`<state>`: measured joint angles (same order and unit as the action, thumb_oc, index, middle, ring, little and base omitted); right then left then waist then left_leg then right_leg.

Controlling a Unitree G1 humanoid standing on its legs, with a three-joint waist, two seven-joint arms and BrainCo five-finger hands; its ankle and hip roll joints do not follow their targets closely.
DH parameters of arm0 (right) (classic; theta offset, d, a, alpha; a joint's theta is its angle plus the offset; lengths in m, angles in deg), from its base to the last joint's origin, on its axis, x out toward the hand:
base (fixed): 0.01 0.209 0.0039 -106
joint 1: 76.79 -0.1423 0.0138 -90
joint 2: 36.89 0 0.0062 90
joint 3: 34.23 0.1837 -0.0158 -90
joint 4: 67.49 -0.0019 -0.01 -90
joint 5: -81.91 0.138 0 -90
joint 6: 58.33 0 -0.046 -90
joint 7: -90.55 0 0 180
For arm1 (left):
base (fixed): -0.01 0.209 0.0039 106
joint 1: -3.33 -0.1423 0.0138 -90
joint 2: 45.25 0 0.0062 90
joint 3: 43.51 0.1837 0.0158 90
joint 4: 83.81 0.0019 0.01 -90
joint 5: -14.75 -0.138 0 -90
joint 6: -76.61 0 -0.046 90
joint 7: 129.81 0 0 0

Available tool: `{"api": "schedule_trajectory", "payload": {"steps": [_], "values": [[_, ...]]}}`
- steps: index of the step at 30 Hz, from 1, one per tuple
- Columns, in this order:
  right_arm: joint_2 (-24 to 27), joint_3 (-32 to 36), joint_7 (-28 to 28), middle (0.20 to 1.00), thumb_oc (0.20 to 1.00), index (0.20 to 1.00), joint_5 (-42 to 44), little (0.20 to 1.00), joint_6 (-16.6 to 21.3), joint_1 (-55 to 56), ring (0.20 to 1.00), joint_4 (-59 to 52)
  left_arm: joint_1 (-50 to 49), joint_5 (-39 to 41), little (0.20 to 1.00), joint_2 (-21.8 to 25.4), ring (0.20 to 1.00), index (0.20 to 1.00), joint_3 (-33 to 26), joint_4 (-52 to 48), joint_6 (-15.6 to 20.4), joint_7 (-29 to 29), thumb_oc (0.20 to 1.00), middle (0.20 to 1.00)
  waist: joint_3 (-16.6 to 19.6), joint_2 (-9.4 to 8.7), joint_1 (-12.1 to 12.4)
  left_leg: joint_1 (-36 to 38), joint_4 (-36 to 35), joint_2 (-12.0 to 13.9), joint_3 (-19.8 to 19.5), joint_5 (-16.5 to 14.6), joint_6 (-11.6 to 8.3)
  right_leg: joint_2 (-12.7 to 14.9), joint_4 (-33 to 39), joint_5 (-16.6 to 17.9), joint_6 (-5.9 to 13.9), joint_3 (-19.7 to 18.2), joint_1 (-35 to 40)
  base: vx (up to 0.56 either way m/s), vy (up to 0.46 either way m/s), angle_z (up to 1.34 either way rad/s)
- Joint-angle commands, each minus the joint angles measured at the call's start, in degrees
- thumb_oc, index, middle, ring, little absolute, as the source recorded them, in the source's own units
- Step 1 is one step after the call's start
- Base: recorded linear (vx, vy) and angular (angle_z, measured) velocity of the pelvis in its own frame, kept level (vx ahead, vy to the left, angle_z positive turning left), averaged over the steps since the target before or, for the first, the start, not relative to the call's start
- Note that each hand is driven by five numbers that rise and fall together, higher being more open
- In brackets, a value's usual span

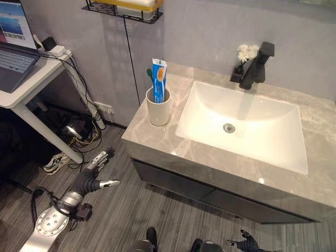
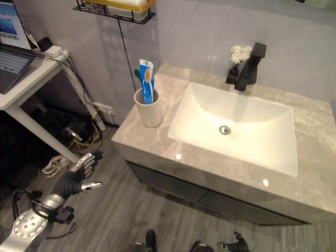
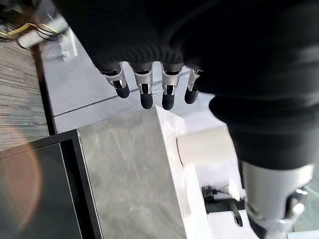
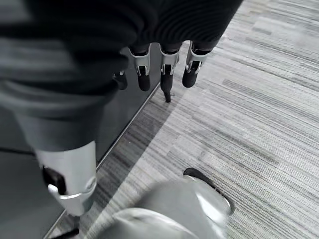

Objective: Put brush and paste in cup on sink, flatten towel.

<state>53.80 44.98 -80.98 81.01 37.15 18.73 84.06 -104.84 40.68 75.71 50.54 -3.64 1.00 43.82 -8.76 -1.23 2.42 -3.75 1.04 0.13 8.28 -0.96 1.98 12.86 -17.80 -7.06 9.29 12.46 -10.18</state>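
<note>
Right hand [image 1: 247, 243] hung low over the floor [image 1: 131, 210], fingers relaxed, empty. Left hand [image 1: 97, 176] hovered open about level with the surface [image 1: 157, 139], holding nothing. At about that height, the cup [image 1: 158, 107] stood beside the basin [image 1: 247, 123], brush [image 1: 149, 76] and paste [image 1: 159, 79] upright inside.

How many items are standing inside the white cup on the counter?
2: a blue toothpaste tube and a green toothbrush just to its left, both upright in the cup. Anything shorter would be hidden by the cup wall.
</note>
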Motion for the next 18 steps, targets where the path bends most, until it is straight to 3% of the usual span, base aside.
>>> {"api": "schedule_trajectory", "payload": {"steps": [1, 2, 3, 6, 8, 12, 14, 18], "values": [[1.6, -0.4, 0.5, 1.0, 1.0, 1.0, -0.4, 1.0, 1.0, -1.8, 1.0, -0.4, -0.7, -0.9, 1.0, 0.7, 1.0, 1.0, -3.2, -5.0, 3.7, 0.0, 1.0, 1.0, -0.8, 0.25, -0.2, 2.1, 0.6, -0.6, -0.1, -3.0, -1.14, -0.6, 9.1, 10.0, -0.01, 1.6, -0.4, 0.13, -0.121, 0.06], [1.9, -0.9, 0.8, 1.0, 1.0, 1.0, -1.7, 1.0, 0.8, -2.1, 1.0, -0.9, -0.3, -0.7, 1.0, 0.4, 1.0, 1.0, -3.0, -4.8, 3.6, 0.3, 1.0, 1.0, -1.1, 0.07, -0.9, 3.0, 0.7, -0.7, -0.7, -3.6, -1.48, 1.1, 12.5, 13.6, 1.0, -0.7, -2.0, 0.11, -0.094, 0.03], [2.2, -1.4, 0.8, 1.0, 1.0, 1.0, -2.6, 1.0, 0.5, -2.1, 1.0, -1.5, 0.0, -0.4, 1.0, 0.1, 1.0, 1.0, -2.6, -4.2, 3.5, 0.5, 1.0, 1.0, -1.3, -0.09, -1.4, 3.5, 0.8, -0.8, -1.1, -3.9, -1.52, 1.2, 13.3, 15.3, 1.54, -2.9, -3.1, 0.11, -0.094, -0.01], [1.6, -1.5, 0.5, 1.0, 1.0, 1.0, -2.9, 1.0, -0.1, -1.8, 1.0, -0.2, 1.5, -0.2, 1.0, -0.3, 1.0, 1.0, -0.9, -3.1, 3.3, -0.4, 1.0, 1.0, -0.6, -0.81, -1.9, 4.4, 0.5, -1.2, -1.8, -4.5, -1.89, 0.1, 15.5, 14.8, 1.73, -5.6, -1.2, 0.11, -0.118, 0.33], [1.3, -0.8, 0.3, 1.0, 1.0, 1.0, -2.4, 1.0, -0.3, -1.5, 1.0, 0.8, 1.8, 0.4, 1.0, -0.6, 1.0, 1.0, -0.5, -3.1, 3.0, -1.0, 1.0, 1.0, 0.5, -0.39, -2.3, 5.2, -0.4, -1.1, -2.2, -4.2, -2.46, -0.5, 18.0, 16.0, 1.86, -5.8, 0.4, 0.14, -0.152, 0.45], [1.5, 2.3, 0.7, 1.0, 1.0, 1.0, -0.4, 1.0, -0.9, -1.1, 1.0, 5.5, 2.9, 4.0, 1.0, -1.4, 1.0, 1.0, -1.1, -4.6, 1.5, -2.1, 1.0, 1.0, 3.0, 1.65, -3.5, 6.3, -1.4, 0.2, -3.0, -3.5, -3.83, -1.9, 19.5, 14.5, 1.06, -4.8, 3.4, 0.14, -0.148, 0.13], [1.6, 2.7, 0.9, 1.0, 1.0, 1.0, -0.4, 1.0, -1.2, -1.4, 1.0, 6.6, 3.0, 5.0, 0.2, -1.9, 0.2, 0.2, -1.3, -4.9, 1.3, -2.3, 0.2, 0.2, 3.2, 2.1, -3.6, 6.4, -1.7, 0.5, -3.1, -3.4, -4.02, -2.0, 19.6, 14.2, 0.88, -4.3, 3.7, 0.08, -0.075, 0.19], [1.9, 3.0, 0.9, 1.0, 1.0, 1.0, -0.8, 1.0, -1.7, -1.4, 1.0, 8.2, 3.5, 6.8, 0.2, -3.3, 0.2, 0.2, -2.3, -5.3, 1.0, -2.1, 0.2, 0.2, 3.8, 3.43, -4.0, 6.9, -2.2, 1.2, -3.2, -3.0, -4.61, -2.7, 19.3, 12.9, 0.22, -3.9, 4.2, 0.08, -0.066, 0.04]]}}
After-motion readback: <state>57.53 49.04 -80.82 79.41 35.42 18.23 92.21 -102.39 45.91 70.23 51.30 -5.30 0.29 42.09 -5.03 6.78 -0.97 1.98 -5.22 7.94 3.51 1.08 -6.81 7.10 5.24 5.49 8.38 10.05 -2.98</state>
